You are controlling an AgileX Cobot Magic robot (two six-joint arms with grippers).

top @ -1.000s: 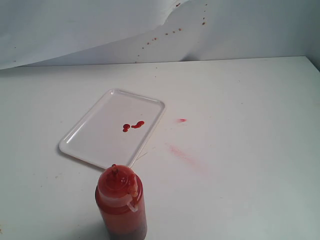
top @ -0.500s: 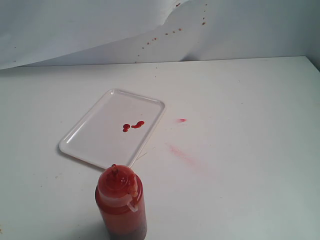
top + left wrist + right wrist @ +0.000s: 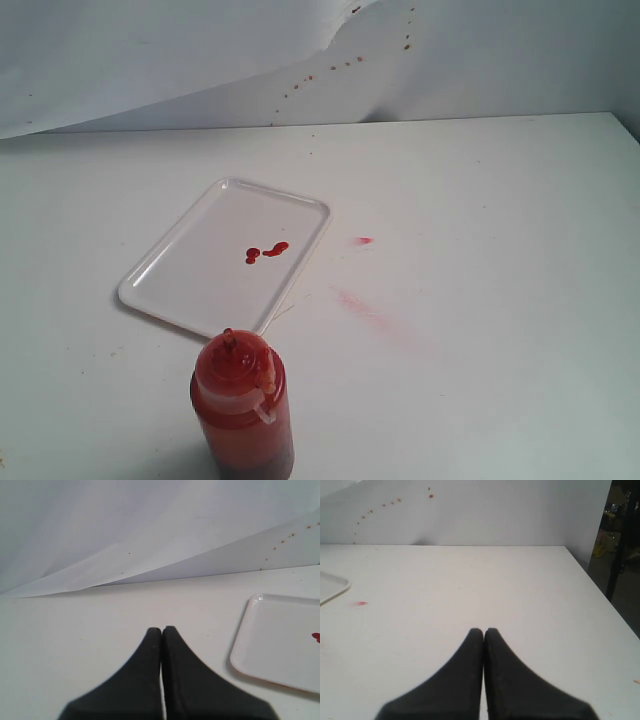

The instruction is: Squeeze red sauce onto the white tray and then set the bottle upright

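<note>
Step in hand: looks like the end of the task, both parts done as things lie. Red sauce [image 3: 268,250] sits as a few small glossy blobs near the middle of the white tray [image 3: 190,270]. The bottle [image 3: 243,410] stands upright on the worktop [image 3: 480,200], nozzle up, tethered cap hanging at its side. It is at the near edge of the exterior view. Its top overlaps the tray's near rim in that view, but its base looks set apart from the tray.

Left tool [image 3: 162,630]: jaws pressed together, nothing between them, well above bare worktop. One end of the tray shows ahead of it, apart. Right tool [image 3: 483,631]: the same, closed and empty, with only a corner of the tray in its view, well apart.

Bottle versus tools: no contact. The bottle shows in neither wrist view and neither tool shows in the exterior view, so I can't tell exactly how far off they are.

Off-tray mess: a pink smear [image 3: 370,315] and a small red spot [image 3: 364,240] on the worktop beside the tray, plus brownish-red specks [image 3: 330,68] on the backdrop. None of it counts as the sauce target.

Next move, my read: no grasp needed. The arms should keep clear of the bottle, which is narrow, tall and easy to tip. Any re-grip would need the jaws opened first.
</note>
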